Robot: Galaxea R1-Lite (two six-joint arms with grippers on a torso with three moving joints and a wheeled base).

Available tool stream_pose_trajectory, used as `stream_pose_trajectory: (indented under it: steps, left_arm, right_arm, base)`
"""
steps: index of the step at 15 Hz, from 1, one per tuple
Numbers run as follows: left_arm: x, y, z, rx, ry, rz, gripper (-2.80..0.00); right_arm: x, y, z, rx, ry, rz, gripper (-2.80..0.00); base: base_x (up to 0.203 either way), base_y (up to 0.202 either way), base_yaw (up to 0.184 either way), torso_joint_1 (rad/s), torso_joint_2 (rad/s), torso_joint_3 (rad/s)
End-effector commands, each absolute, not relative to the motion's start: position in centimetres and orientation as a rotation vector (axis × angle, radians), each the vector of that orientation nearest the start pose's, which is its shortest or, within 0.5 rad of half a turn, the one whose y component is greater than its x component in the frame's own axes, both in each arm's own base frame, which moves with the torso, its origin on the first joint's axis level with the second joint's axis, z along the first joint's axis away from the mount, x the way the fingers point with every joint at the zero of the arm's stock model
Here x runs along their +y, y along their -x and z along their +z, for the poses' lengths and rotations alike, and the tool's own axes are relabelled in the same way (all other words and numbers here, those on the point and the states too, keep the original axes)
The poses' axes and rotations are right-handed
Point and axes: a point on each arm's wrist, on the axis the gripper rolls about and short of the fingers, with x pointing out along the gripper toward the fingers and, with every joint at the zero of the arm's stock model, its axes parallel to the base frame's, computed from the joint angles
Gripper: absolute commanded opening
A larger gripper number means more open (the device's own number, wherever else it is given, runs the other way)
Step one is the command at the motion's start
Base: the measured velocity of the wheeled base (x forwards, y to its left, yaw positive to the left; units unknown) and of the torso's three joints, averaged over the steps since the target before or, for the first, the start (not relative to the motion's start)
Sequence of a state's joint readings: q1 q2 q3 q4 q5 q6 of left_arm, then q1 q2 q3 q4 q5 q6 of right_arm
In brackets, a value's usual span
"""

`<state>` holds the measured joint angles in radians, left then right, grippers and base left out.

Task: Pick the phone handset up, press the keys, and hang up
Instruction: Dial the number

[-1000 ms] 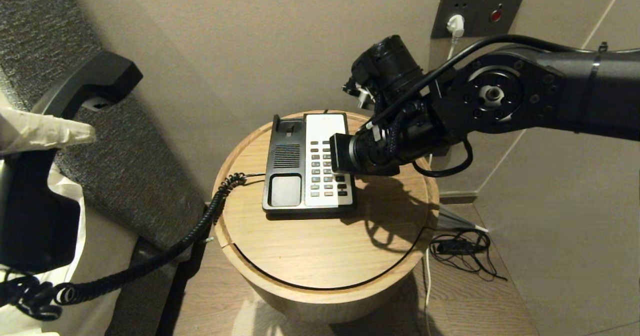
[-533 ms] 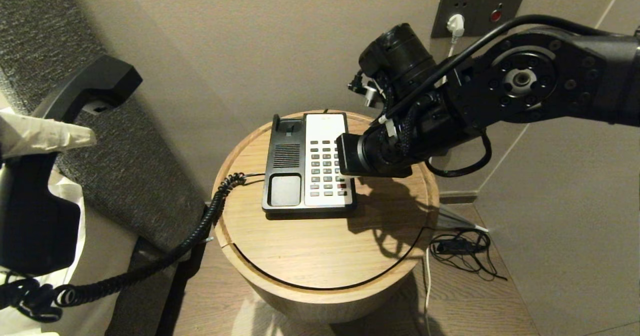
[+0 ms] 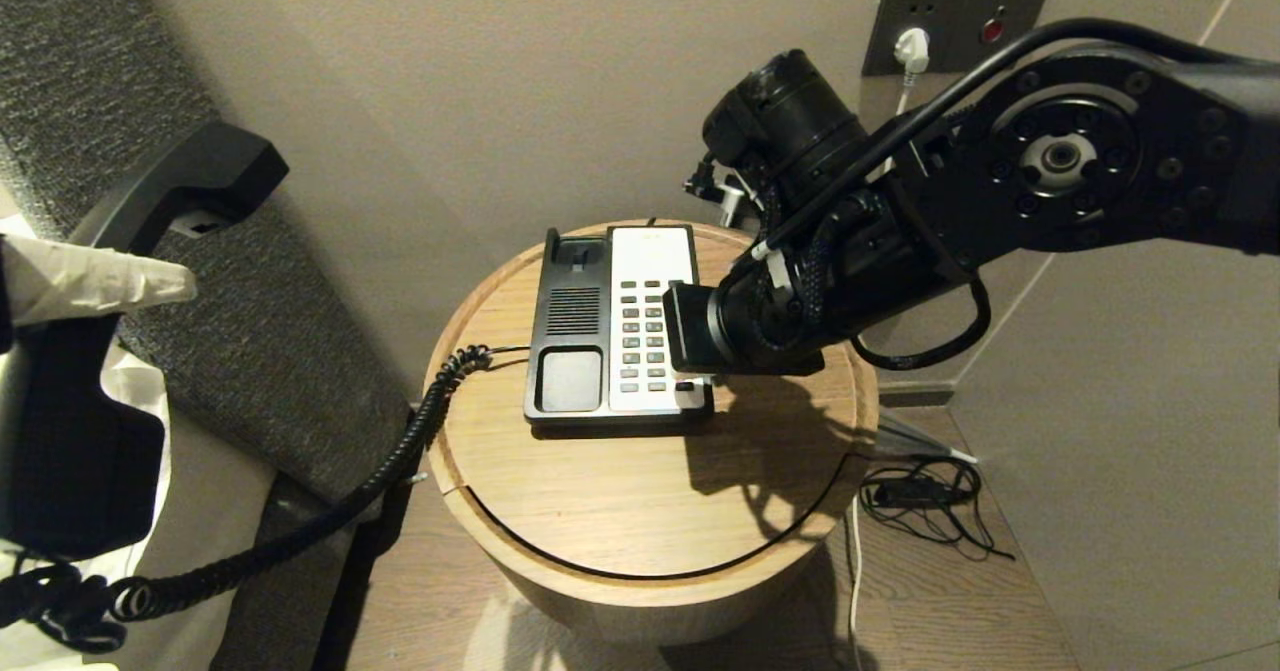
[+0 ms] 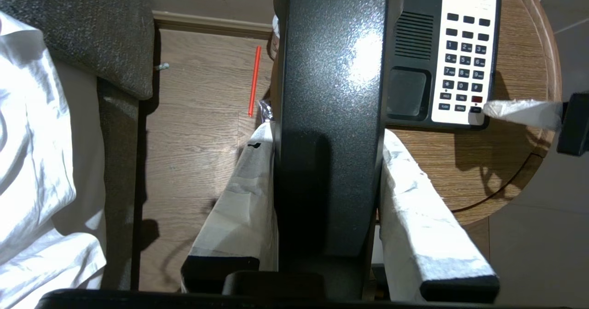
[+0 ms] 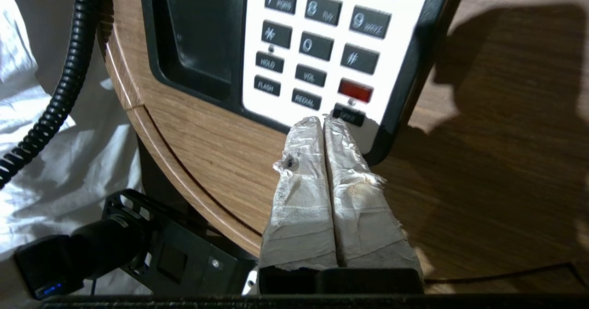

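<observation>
Two taped fingertips (image 5: 343, 127) of your clenched right hand (image 5: 326, 122) touch the keys' (image 5: 322, 46) nearest row, while your left hand (image 4: 322, 198) grasps the phone handset (image 4: 329, 115).

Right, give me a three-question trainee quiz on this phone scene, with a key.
1. True or false: the phone handset lies in the cradle of the phone base.
2. The right gripper's closed tips are at which row of the keys? A) top row B) bottom row C) off the phone, over the round wooden table
3. Fill in: the left gripper is shut on the ____.

Key: 1 false, it is held up to the left of the table. 2 B. 3 phone handset.
</observation>
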<state>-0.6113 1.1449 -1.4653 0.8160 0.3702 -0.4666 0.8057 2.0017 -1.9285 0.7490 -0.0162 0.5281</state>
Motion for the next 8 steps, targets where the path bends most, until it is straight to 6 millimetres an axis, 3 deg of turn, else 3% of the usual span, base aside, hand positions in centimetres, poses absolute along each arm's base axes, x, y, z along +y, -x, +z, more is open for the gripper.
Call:
stream_pose_trajectory:
  steps: [1,8]
  left_arm:
    - [-5.42,-9.14,35.16,0.483,0.222,-0.126,-2.8]
    - [-5.42,-9.15,35.12,0.484,0.223,-0.125,-2.8]
  right_arm:
    - [26.97,-25.96,25.81,0.949,-0.135,0.506,-2.8]
    - [27.32,-26.4,25.14,0.959,-0.124,0.495,-2.8]
  base:
    - [0.0,0.0,0.0,0.0,0.0,0.0]
    - [0.0,0.0,0.0,0.0,0.0,0.0]
